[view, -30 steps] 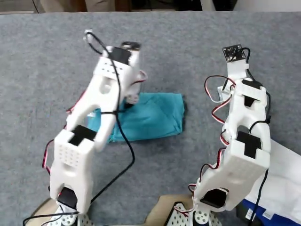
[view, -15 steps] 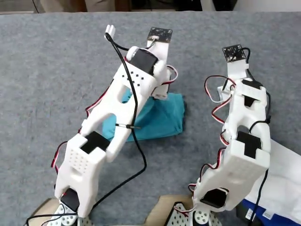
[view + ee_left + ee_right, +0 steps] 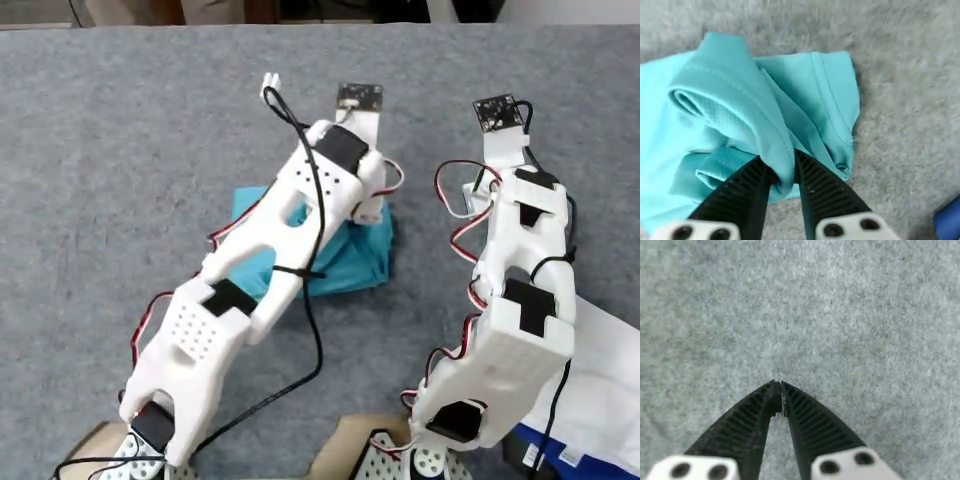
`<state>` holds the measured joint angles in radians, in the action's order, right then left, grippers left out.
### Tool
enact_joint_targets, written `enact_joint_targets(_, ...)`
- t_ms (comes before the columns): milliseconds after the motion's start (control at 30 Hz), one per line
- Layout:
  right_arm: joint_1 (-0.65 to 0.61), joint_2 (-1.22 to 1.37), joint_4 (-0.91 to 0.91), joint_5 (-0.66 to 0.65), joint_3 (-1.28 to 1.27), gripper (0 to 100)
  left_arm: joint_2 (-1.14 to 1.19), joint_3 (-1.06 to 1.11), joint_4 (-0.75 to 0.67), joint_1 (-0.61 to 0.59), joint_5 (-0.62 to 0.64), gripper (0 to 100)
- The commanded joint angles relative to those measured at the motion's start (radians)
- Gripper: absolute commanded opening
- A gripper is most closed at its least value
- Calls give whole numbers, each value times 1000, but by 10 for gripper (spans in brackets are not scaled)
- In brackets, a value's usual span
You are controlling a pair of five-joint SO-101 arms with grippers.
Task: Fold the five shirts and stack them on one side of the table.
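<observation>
Obstructions: in the high view the white plastic left arm (image 3: 262,285) lies diagonally across the teal fabric shirt (image 3: 352,257) and covers its middle. Only one corner on the far side of the arm and a wider portion on the side nearer the right arm can be seen. A black cable (image 3: 312,300) also crosses the shirt along the arm. The garment's full outline and the number of folds made cannot be determined.

Left gripper (image 3: 783,165): the black ribbed jaws are clamped on a raised ridge of the shirt, with the cloth pinched between the tips. The shirt is bunched, with a stitched hem running toward one corner and a rolled fold lying beside the jaws.

Location: the shirt rests on the grey carpet-textured table (image 3: 100,150), near the middle, between the two arms.

Right gripper (image 3: 778,386): the jaws are together with the tips touching and nothing between them, over bare grey surface. The white plastic right arm (image 3: 515,300) stands apart from the shirt.

Surroundings: a flat white sheet (image 3: 612,365) lies by the right arm's base and is cut off at the frame edge. A dark blue object (image 3: 565,458) just beside it is partly covered by the arm, and what it is cannot be made out.
</observation>
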<state>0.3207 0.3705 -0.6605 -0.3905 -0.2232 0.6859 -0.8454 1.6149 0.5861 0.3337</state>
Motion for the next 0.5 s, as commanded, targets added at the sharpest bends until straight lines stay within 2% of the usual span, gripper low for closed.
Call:
enact_joint_targets(0,15,-8,-9,3,38,5,-12,-83,-5,12,11,90)
enact_joint_targets(167,16,-8,-21,2,39,5,-13,-238,29,14,81,202)
enact_joint_targets(233,16,-7,-25,0,39,5,-13,-299,69,3,78,204)
enact_joint_targets(333,18,-7,-26,0,39,5,-5,-347,133,-74,75,202)
enact_joint_targets(400,18,-7,-25,0,39,5,-4,-325,144,-133,40,196)
enact_joint_targets(467,18,-7,-23,0,39,5,-2,-269,143,-167,20,150)
